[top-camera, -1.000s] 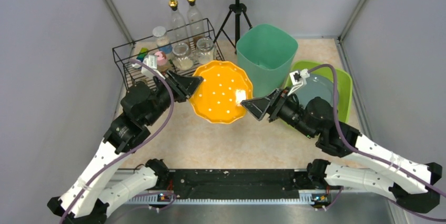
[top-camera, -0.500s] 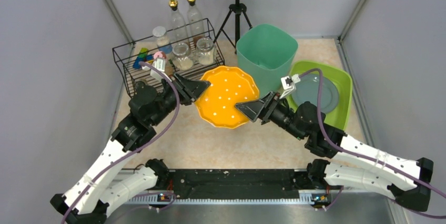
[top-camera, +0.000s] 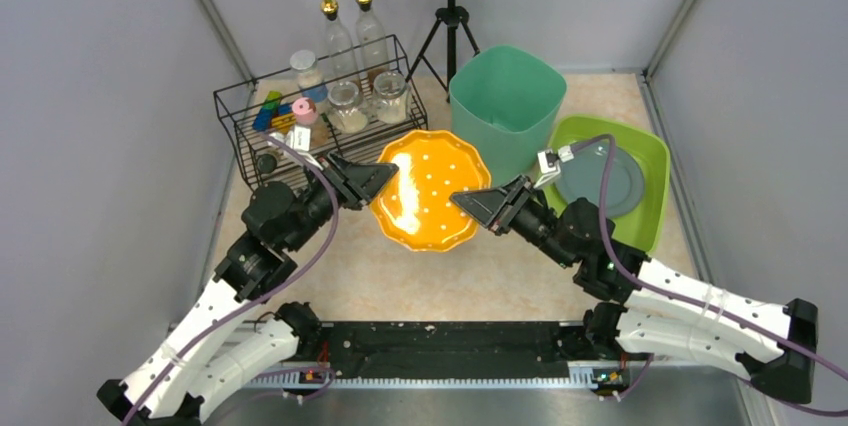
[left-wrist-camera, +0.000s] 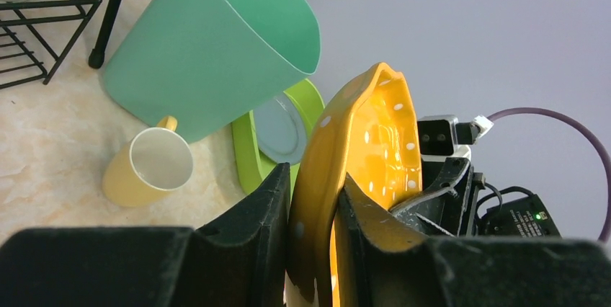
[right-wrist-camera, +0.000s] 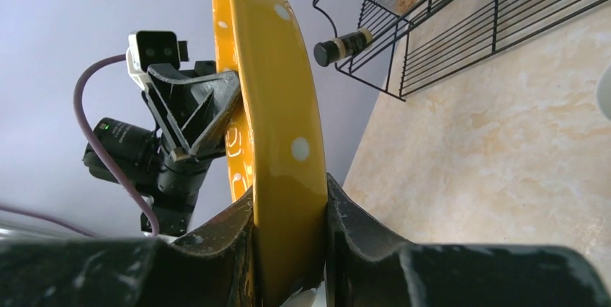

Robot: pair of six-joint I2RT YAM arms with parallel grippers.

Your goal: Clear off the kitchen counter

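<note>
An orange plate with white dots point(top-camera: 430, 191) hangs tilted above the kitchen counter point(top-camera: 420, 276), held from both sides. My left gripper point(top-camera: 385, 178) is shut on its left rim. In the left wrist view the plate point(left-wrist-camera: 367, 148) stands edge-on, pinched in that gripper point(left-wrist-camera: 313, 199). My right gripper point(top-camera: 462, 203) is shut on the opposite rim. The right wrist view has the plate's edge point(right-wrist-camera: 277, 105) clamped in this gripper point(right-wrist-camera: 288, 213).
A green tub point(top-camera: 505, 96) stands behind the plate. To its right a lime tray point(top-camera: 652, 171) holds a grey-blue plate point(top-camera: 600, 176). A black wire rack point(top-camera: 300, 136) with jars and bottles fills the back left. A yellow mug point(left-wrist-camera: 148, 170) stands on the counter by the tub.
My right gripper has moved left and shut on the plate's right rim. The plate has shifted slightly right and toward me and tilted more, with the left gripper still on it.
</note>
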